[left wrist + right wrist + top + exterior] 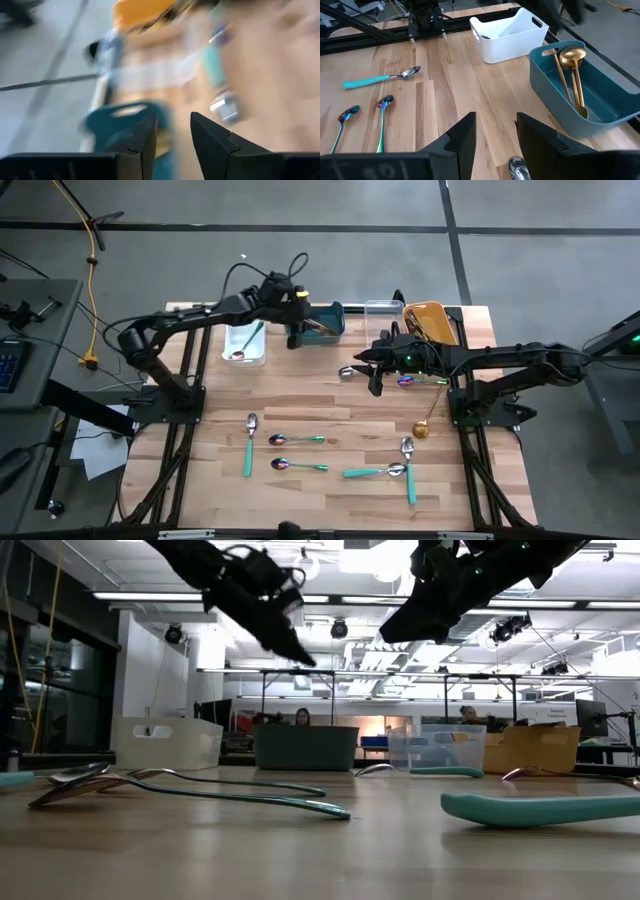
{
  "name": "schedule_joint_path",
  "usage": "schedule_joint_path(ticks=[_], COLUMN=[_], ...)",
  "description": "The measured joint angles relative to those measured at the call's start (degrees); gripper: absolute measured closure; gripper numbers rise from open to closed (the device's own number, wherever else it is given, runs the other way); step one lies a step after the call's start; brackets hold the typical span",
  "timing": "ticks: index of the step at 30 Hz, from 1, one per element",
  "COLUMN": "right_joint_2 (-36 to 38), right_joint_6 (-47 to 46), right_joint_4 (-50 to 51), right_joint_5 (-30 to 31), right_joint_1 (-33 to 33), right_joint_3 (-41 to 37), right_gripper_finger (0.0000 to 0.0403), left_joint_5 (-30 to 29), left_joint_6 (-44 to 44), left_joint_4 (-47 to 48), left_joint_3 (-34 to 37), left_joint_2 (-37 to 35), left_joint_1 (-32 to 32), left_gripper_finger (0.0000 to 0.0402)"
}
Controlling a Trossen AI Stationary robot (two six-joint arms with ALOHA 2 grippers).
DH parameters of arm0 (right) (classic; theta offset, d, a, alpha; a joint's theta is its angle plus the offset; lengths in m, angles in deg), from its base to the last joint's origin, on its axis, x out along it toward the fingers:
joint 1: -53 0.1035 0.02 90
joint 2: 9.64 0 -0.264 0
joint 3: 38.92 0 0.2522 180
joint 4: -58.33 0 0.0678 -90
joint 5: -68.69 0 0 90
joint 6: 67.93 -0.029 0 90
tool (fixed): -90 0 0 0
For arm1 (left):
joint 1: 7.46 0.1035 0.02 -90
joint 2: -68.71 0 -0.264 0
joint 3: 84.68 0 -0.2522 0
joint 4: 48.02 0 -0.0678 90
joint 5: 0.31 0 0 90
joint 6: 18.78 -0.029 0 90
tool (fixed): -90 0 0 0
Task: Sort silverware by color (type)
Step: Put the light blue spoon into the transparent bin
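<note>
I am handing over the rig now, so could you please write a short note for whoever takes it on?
Left claw: open and empty, above the teal bin.
Right claw: open and empty, over the table near a silver spoon.
Done: gold spoons lie in the teal bin; one teal-handled utensil is in the white bin.
Left: five teal-handled spoons, e.g., on the near half of the table, an iridescent piece by the right claw, and a gold spoon on the right side.
</note>
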Motion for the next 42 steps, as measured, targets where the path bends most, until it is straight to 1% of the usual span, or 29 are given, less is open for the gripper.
schedule_joint_path(ticks=[2, 4, 5, 7, 11, 14, 17, 20, 23, 30, 36, 42], right_joint_2=[-0.01, 0.01, -0.01, 0.01, -0.01, -0.01, 0.0, 0.0, -0.02, 0.01, 0.01, -0.01], right_joint_6=[0.0, 0.0, 0.0, 0.02, 0.51, 0.72, 0.73, 0.5, 0.5, 0.48, 0.5, 0.5], right_joint_4=[0.01, 0.0, 0.02, 0.02, 0.67, 1.14, 1.11, 1.09, 1.05, -0.09, -0.16, 0.02], right_joint_5=[0.0, 0.0, 0.0, 0.0, 0.0, 0.0, 0.0, 0.0, 0.0, 0.01, 0.02, 0.02], right_joint_1=[0.0, 0.0, 0.0, 0.0, 0.0, 0.0, 0.0, 0.0, 0.0, 0.0, 0.0, 0.0], right_joint_3=[0.0, 0.0, 0.0, 0.0, 0.0, 0.0, 0.0, 0.0, 0.0, 0.0, 0.0, 0.0], right_gripper_finger=[0.0267, 0.0267, 0.0267, 0.0267, 0.0267, 0.0267, 0.0267, 0.0267, 0.0267, 0.0267, 0.0267, 0.0267], left_joint_5=[6.48, 11.08, 12.54, 13.19, 11.6, 9.78, 5.03, 0.78, -2.05, -2.5, -4.67, -4.84], left_joint_6=[3.89, 7.04, 8.44, 10.74, 14.91, 18.56, 20.38, 20.49, 19.76, 18.25, 18.21, 18.73], left_joint_4=[-1.1, -3.62, -5.1, -8.77, -17.31, -26.4, -34.2, -37.87, -38.92, -38.86, -38.84, -38.8], left_joint_3=[1.36, 3.85, 5.25, 8.81, 17.03, 23.28, 28.5, 31.81, 33.28, 33.28, 33.28, 33.28], left_joint_2=[-1.78, -3.52, -4.32, -6.1, -9.79, -12.77, -15.71, -18.58, -20.74, -22.85, -22.95, -22.95], left_joint_1=[-0.08, -0.62, -1.06, -2.2, -4.63, -6.29, -7.96, -8.91, -9.2, -9.14, -9.12, -9.15], left_gripper_finger=[0.0289, 0.0289, 0.0289, 0.0289, 0.0289, 0.0289, 0.0289, 0.0289, 0.0289, 0.0289, 0.0289, 0.0289])
